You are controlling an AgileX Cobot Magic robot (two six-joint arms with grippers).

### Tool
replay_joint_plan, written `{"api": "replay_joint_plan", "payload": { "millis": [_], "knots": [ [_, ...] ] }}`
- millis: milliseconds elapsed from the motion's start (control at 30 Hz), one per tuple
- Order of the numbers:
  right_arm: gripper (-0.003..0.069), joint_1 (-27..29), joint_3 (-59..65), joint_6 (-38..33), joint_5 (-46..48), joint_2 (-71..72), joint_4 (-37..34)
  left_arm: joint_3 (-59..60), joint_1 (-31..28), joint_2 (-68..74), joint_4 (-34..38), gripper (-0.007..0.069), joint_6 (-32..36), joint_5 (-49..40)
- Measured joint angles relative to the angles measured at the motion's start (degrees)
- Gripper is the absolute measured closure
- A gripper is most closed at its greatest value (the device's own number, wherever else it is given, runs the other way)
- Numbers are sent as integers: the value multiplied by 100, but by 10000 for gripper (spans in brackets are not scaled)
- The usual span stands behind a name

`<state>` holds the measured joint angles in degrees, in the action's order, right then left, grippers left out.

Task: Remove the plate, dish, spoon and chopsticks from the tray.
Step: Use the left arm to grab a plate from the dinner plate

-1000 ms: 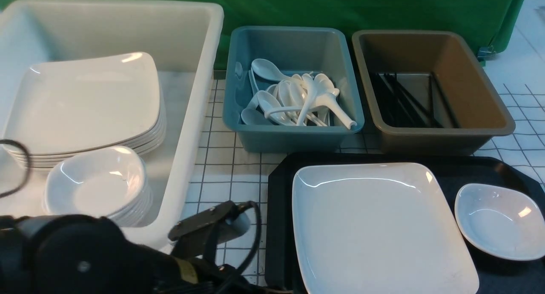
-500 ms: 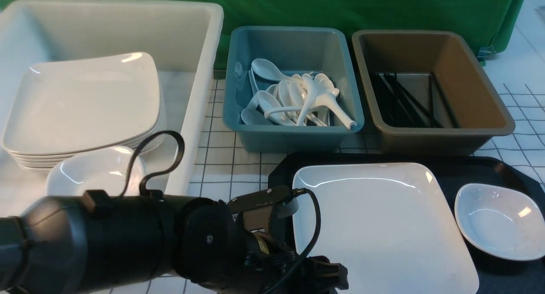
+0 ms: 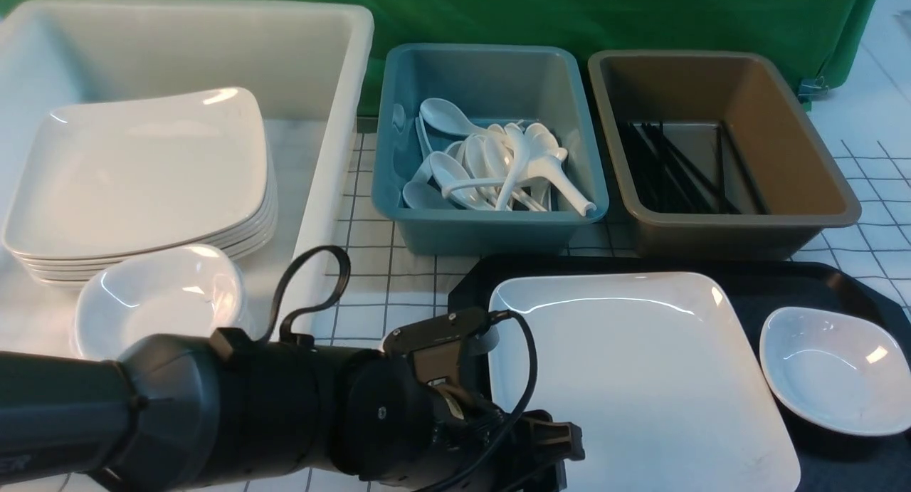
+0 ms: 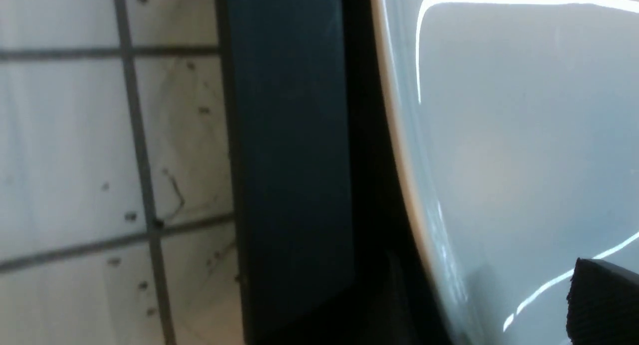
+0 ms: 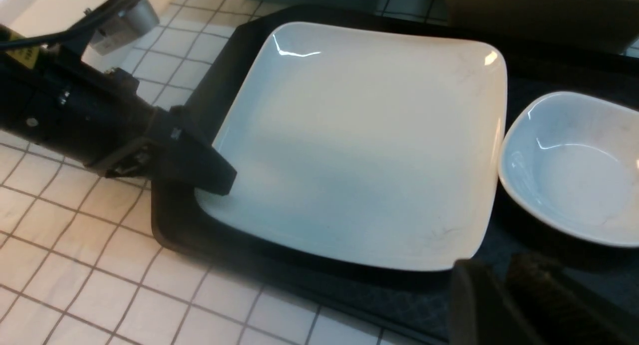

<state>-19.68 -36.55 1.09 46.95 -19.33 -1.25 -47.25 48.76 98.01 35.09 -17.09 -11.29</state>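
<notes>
We are at the plate step. The plate point(image 3: 640, 378) lies flat on the left part of the tray point(image 3: 769, 282), with the dish point(image 3: 833, 371) just beside it on the right, also on the tray. Nothing else shows on the tray. Spoons point(image 3: 491, 164) lie in the teal tub point(image 3: 491, 228) and chopsticks point(image 3: 676, 168) in the brown tub point(image 3: 712, 228), so we judge those 2 items done and 2 left.

The left gripper point(image 5: 214, 177) sits at the plate's left edge, near its front corner. Its jaws look spread and grip nothing. 1 fingertip point(image 4: 604, 305) shows above the plate's surface in the left wrist view, and the other is out of sight, so we cannot say whether it has got under the rim.

The right gripper point(image 5: 504, 305) hovers over the tray's near edge, in front of the gap between plate and dish. It carries nothing we can see, and we cannot tell whether its fingers are fully closed.

The next move calls for a firm pinch on that thin, glossy rim — the lower finger has to slip between plate and tray. Then comes a lift clear of the tray's low rim and a carry left into the white tub point(image 3: 334, 157), onto the plate stack point(image 3: 142, 171). The plate is wide and held at 1 edge — we expect it to sag or slip.
</notes>
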Motion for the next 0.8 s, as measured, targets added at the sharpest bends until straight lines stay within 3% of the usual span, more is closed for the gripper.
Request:
{"api": "replay_joint_plan", "payload": {
  "millis": [567,800],
  "knots": [
    [503,0,0,191,0,0,0,-39,0,260,621,160,-46,597],
    [492,0,0,235,0,0,0,-39,0,260,728,225,-46,691]
  ]
}}
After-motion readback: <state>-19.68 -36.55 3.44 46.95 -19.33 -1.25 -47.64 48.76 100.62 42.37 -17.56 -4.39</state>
